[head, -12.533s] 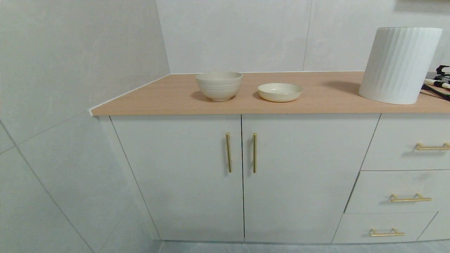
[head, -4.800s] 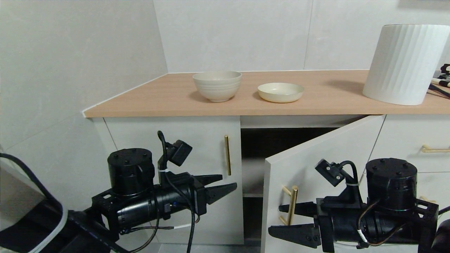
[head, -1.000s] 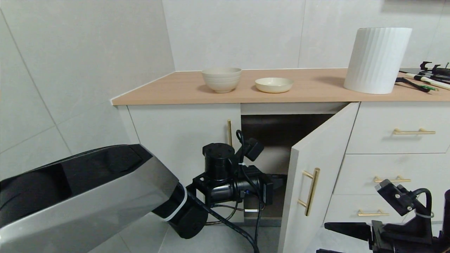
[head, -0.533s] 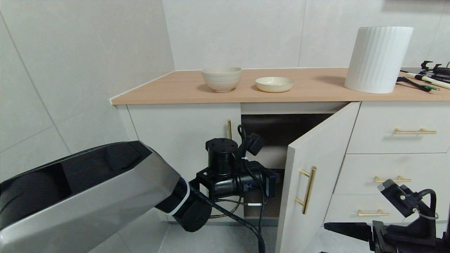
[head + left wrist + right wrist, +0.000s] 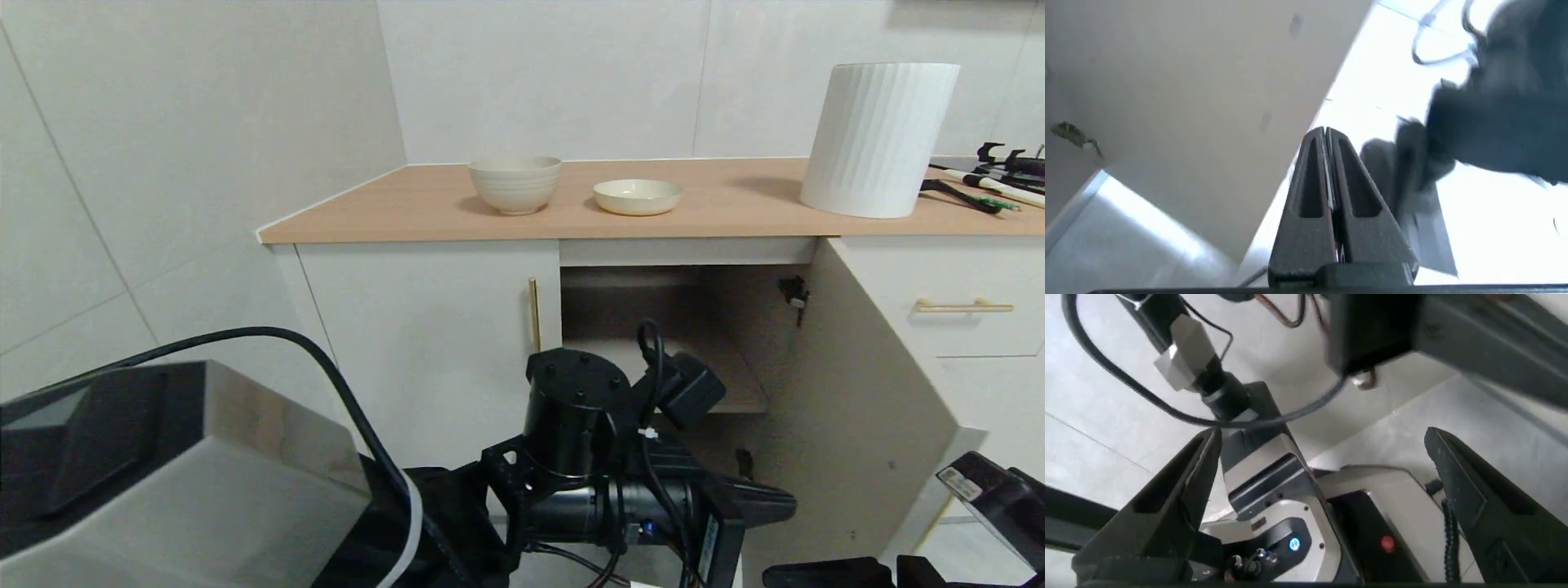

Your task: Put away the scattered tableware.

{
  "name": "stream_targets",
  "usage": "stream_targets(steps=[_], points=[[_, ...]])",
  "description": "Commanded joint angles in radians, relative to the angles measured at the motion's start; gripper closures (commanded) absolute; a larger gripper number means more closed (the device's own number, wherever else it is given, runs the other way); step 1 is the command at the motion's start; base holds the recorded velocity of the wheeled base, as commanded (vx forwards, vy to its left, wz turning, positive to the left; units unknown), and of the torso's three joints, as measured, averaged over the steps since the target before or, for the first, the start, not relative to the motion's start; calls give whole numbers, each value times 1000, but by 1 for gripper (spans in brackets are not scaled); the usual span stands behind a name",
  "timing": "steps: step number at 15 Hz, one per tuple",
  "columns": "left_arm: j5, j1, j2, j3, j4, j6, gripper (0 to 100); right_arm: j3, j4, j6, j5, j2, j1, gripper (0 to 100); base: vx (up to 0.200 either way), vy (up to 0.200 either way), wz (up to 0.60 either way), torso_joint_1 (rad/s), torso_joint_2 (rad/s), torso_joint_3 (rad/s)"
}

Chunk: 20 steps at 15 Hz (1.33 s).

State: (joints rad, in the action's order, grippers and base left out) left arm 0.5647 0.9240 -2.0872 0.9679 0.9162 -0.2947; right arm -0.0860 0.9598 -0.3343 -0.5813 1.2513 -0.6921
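Note:
A beige ribbed bowl (image 5: 515,184) and a shallow cream dish (image 5: 638,197) stand side by side on the wooden counter (image 5: 392,219). Below them the right cabinet door (image 5: 853,425) is swung wide, showing a bare shelf (image 5: 718,384) inside. My left gripper (image 5: 780,504) is low in front of the opening, close to the door's inner face, holding nothing. In the left wrist view the left gripper (image 5: 1325,135) is shut, its fingers pressed together. My right gripper (image 5: 1323,457) is open and nearly level, low on the right.
The left cabinet door (image 5: 424,351) is closed, with a gold handle (image 5: 534,314). A tall white ribbed cylinder (image 5: 878,139) stands on the counter at the right, with dark tools (image 5: 984,184) beyond it. A drawer with a gold pull (image 5: 963,307) sits right of the open door.
The right cabinet door has swung from half open to wide open. My left arm has moved right and closer to the camera. The right arm has dropped lower.

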Motion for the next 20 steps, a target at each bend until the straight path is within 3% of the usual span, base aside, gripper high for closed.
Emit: stream_targets(steps=[1,3,5,7,10,12,16,18,19,20], points=[[-9,-60,90,-81,10,9,100,-3,-1,1,1,-26,-6,0,0,0,0,0,0,0],[-16,-152,182,-189,59,11,100,-47,-16,3,18,11,-6,0,0,0,0,0,0,0],[-16,-234,294,-273,56,15,100,-132,-46,8,103,92,-6,0,0,0,0,0,0,0],[-16,-364,464,-360,-7,15,100,-298,-81,34,261,238,2,0,0,0,0,0,0,0],[-43,-541,684,-362,-300,15,100,-580,-191,80,471,430,75,0,0,0,0,0,0,0],[-98,-617,762,-336,-395,15,100,-759,-358,173,620,479,123,0,0,0,0,0,0,0],[-108,-752,845,-288,-497,15,100,-1029,-648,166,652,455,132,0,0,0,0,0,0,0],[-109,-754,859,-268,-559,17,100,-1002,-678,112,658,424,132,0,0,0,0,0,0,0],[-109,-754,860,-264,-566,15,0,-989,-681,109,661,402,132,0,0,0,0,0,0,0],[-109,-754,860,-262,-562,12,0,-974,-682,109,661,387,134,0,0,0,0,0,0,0]])
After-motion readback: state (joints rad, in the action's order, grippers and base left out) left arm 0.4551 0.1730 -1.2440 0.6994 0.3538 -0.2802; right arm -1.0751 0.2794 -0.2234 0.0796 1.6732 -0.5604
